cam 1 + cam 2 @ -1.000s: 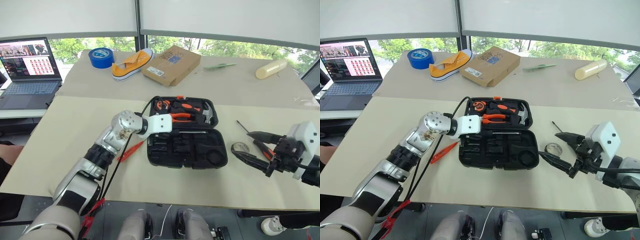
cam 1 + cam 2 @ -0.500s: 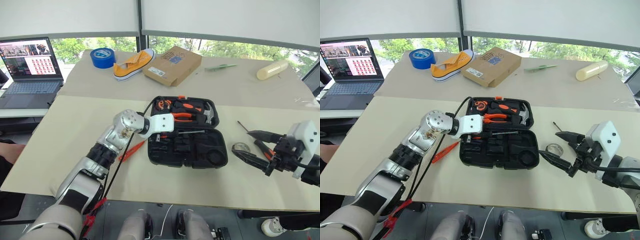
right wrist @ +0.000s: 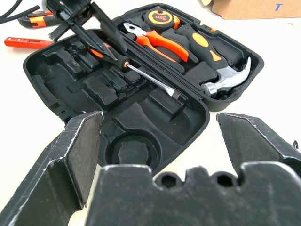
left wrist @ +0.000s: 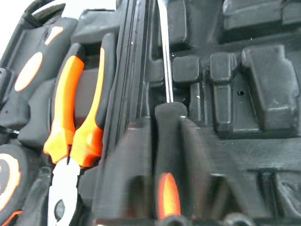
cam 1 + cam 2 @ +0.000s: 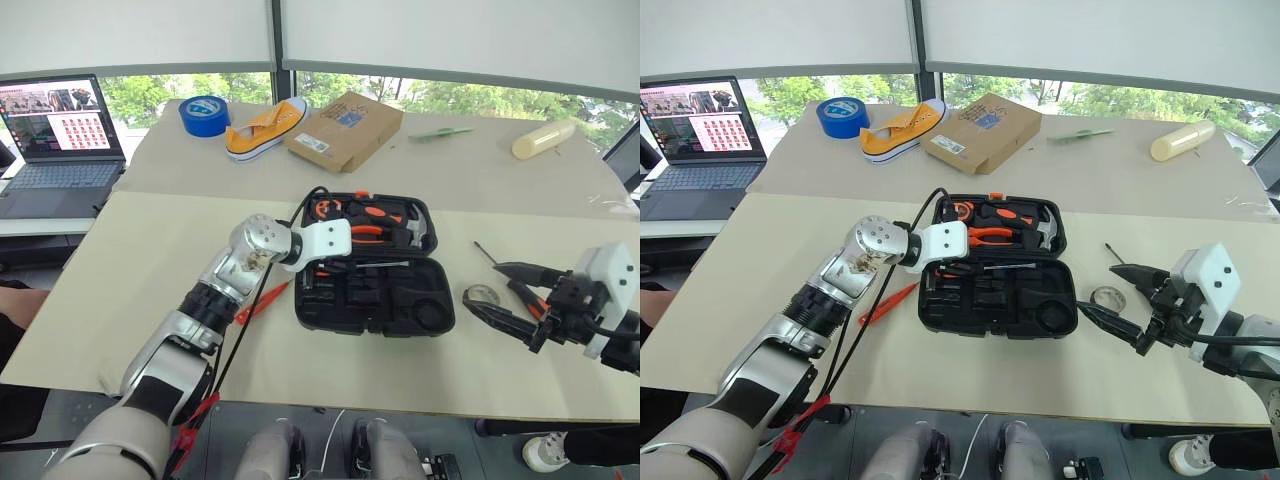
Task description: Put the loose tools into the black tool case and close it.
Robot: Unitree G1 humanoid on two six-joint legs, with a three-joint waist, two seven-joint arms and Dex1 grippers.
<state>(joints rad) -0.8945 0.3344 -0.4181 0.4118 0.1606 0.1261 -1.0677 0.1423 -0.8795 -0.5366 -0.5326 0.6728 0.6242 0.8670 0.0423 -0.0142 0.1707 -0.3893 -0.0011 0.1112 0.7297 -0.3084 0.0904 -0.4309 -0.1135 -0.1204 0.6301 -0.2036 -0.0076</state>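
The black tool case (image 5: 425, 312) lies open flat in the middle of the table. My left gripper (image 5: 319, 268) hovers over its left end, shut on the black-and-orange handle of a screwdriver (image 4: 167, 141). The screwdriver's shaft (image 5: 385, 265) runs along the hinge line. A slim orange tester screwdriver (image 5: 262, 300) lies on the table left of the case. My right gripper (image 5: 484, 286) stands open to the right of the case, just above a small grey tape roll (image 5: 481, 298). Beneath it lies a second screwdriver, its shaft (image 5: 485, 252) pointing away.
Orange-handled pliers (image 5: 365, 231), a hammer (image 5: 415, 233) and a tape measure (image 3: 160, 18) sit in the case's far half. At the back are a laptop (image 5: 60, 130), a blue tape roll (image 5: 203, 113), a yellow shoe (image 5: 262, 128), a cardboard box (image 5: 345, 128) and a cream cylinder (image 5: 543, 138).
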